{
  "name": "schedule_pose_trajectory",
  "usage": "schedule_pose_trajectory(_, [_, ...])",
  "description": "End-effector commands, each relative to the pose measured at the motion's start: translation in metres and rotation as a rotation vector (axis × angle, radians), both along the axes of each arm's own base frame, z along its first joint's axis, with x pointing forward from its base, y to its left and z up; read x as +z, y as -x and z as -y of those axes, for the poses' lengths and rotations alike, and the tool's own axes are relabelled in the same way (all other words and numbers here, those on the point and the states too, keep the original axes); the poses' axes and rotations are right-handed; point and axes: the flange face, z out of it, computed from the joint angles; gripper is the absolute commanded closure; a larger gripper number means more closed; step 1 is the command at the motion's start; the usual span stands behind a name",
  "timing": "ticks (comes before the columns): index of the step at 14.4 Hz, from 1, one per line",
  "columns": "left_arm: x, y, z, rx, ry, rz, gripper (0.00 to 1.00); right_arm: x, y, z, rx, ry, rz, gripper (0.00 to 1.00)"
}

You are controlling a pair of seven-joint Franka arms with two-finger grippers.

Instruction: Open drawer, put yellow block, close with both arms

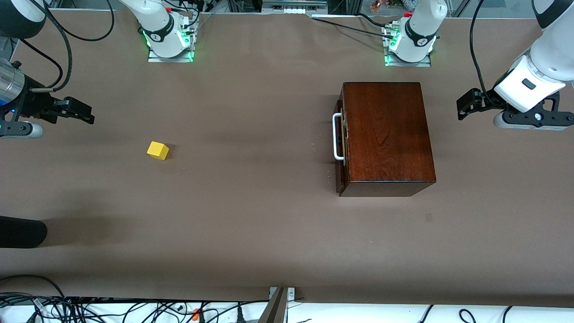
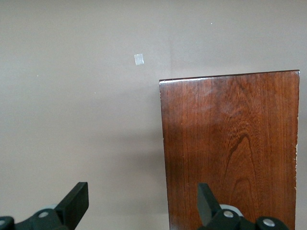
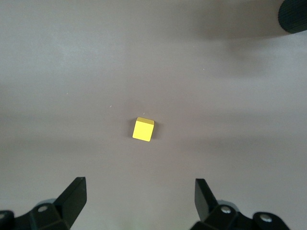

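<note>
Closed drawer, yellow block well apart; both hands empty.

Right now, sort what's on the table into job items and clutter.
Job: glossy reddish-brown wooden box, its closed drawer with white U-shaped handle; small yellow cube; left gripper and right gripper, open.
Clutter: small pale tape scrap; black cylinder.
</note>
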Motion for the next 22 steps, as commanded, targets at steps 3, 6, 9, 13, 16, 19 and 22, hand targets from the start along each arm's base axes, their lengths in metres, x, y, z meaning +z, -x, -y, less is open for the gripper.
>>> schedule_pose_trajectory(3, [0.007,-0.004,0.0,-0.013,-0.013,-0.001,0.0,0.006,0.002,0.0,-0.003,-0.012,0.001,0.0])
schedule_pose_trajectory(6, [0.006,-0.004,-0.002,-0.008,-0.01,-0.003,0.0,0.006,0.002,0.0,0.003,-0.012,0.001,0.0])
schedule_pose_trajectory(9, [0.002,-0.006,-0.002,-0.007,-0.01,-0.009,0.0,0.006,0.002,0.0,0.001,-0.012,0.001,0.0])
schedule_pose_trajectory(13, [-0.001,-0.002,0.003,-0.01,-0.011,-0.044,0.0,0.005,0.001,0.0,-0.002,-0.012,-0.001,0.0])
schedule_pose_trajectory(16, [-0.002,-0.001,0.006,-0.012,-0.005,-0.052,0.0,0.005,0.001,0.0,0.0,-0.012,-0.001,0.0])
schedule_pose_trajectory(19, [-0.014,0.002,0.018,-0.043,-0.03,-0.112,0.0,0.004,0.001,0.001,0.006,-0.011,-0.002,0.0])
schedule_pose_trajectory(22, [-0.022,0.004,0.025,-0.054,-0.021,-0.152,0.0,0.003,0.001,-0.001,0.009,-0.011,-0.004,0.0])
